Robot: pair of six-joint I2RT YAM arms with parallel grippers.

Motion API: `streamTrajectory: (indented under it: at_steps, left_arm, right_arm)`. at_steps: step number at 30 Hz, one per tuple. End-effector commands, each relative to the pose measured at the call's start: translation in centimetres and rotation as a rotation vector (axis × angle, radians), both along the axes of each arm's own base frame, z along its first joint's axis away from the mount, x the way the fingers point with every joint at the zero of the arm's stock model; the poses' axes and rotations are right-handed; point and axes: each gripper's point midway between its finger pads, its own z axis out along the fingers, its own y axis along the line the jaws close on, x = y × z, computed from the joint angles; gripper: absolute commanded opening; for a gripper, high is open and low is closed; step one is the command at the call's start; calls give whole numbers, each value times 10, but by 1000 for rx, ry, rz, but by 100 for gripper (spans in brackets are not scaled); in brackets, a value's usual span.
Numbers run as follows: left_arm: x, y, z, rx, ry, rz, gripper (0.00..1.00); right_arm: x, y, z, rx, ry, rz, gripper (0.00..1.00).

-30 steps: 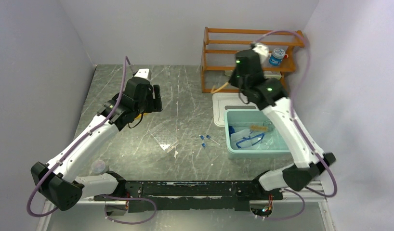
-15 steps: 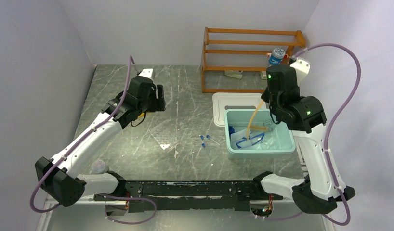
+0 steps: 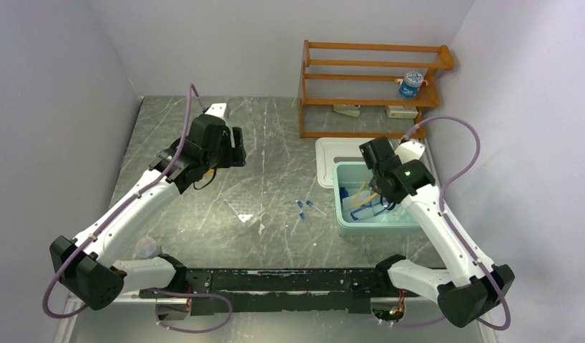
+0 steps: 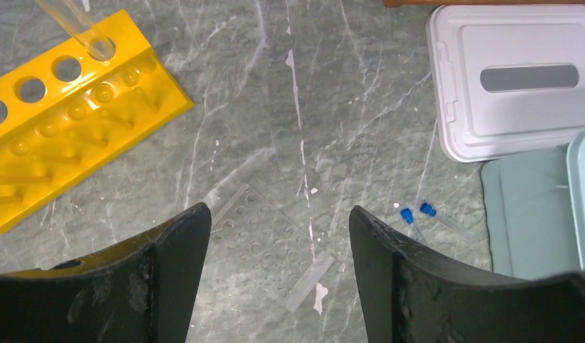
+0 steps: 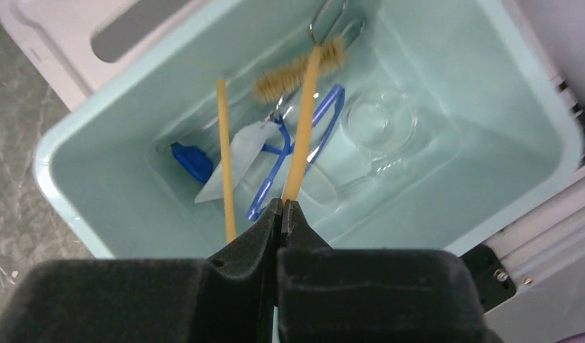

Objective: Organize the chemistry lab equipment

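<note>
My right gripper (image 5: 282, 207) is shut on the long tan rubber tube (image 5: 304, 121), holding it low over the pale teal tub (image 5: 82, 136); a second strand of the tube (image 5: 224, 157) hangs into the tub. Inside lie blue-framed goggles (image 5: 275, 168), a white packet (image 5: 239, 153), a bristle brush (image 5: 293, 71) and a clear glass dish (image 5: 379, 125). My left gripper (image 4: 279, 213) is open, hovering above the clear tray (image 4: 275, 246). The yellow holed rack (image 4: 68, 128) lies to its left, and three tiny blue-capped tubes (image 4: 415, 214) to its right.
The tub's white lid (image 3: 325, 161) lies flat behind the tub (image 3: 345, 214). The orange wooden shelf (image 3: 368, 78) stands at the back right with a blue-capped bottle (image 3: 412, 83) on it. Walls close in both sides.
My right arm swung from the shelf down to the tub, carrying the tan tube with it. The left arm barely moved and stayed open.
</note>
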Motion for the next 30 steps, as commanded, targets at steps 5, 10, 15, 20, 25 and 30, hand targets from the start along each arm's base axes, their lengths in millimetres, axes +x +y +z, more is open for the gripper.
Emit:
streamTrajectory:
  at_steps: [5, 10, 15, 20, 25, 30]
  left_arm:
    - [-2, -5, 7, -35, -20, -13, 75]
    - [-3, -5, 6, -32, -20, -17, 75]
    - [-2, -6, 6, -37, -22, -22, 75]
    - [0, -8, 7, -45, -25, -22, 75]
    - [0, -11, 6, -56, -23, -28, 75]
    - [-2, -13, 2, -69, -15, -40, 75]
  right_arm:
    - [5, 17, -55, 186, 22, -98, 0]
    - [4, 3, -63, 95, 66, -118, 8]
    - [9, -23, -35, -62, 37, -150, 42]
    - [24, -31, 8, -131, -35, -134, 56]
    - [62, 9, 40, -23, -136, 116, 59]
    - [87, 75, 62, 167, -234, 452, 60]
